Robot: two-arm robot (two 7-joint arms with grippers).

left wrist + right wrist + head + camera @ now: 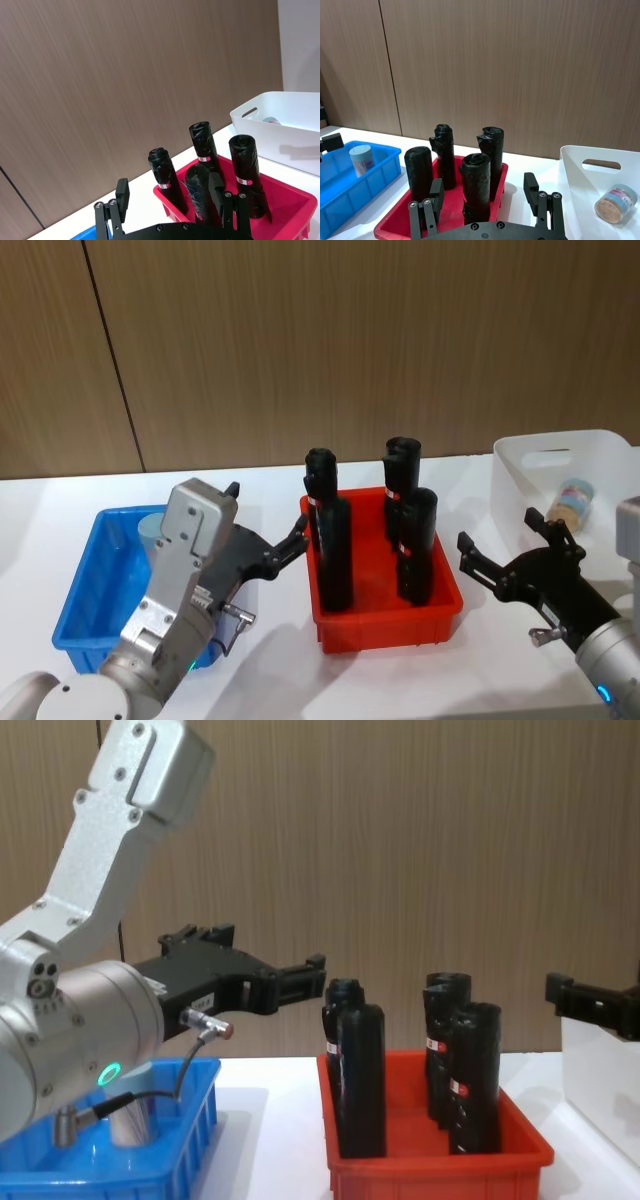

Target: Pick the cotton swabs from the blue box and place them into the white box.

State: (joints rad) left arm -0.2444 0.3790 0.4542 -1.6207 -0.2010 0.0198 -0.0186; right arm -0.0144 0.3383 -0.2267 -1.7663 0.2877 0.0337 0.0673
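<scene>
Left gripper [268, 515] spread, empty, raised beside blue box [75, 600] | cotton swabs [362, 159] upright inside | best: centre above them, descend straight | right gripper [497, 530] spread, empty, near white box [515, 480].

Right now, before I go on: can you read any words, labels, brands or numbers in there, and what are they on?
No text is readable in any view.
On the black bottles: red and white labels, print too small to read.
On the swab tub in the white bin: any print is blurred.
On the other swab tub in the blue bin: nothing legible.
</scene>
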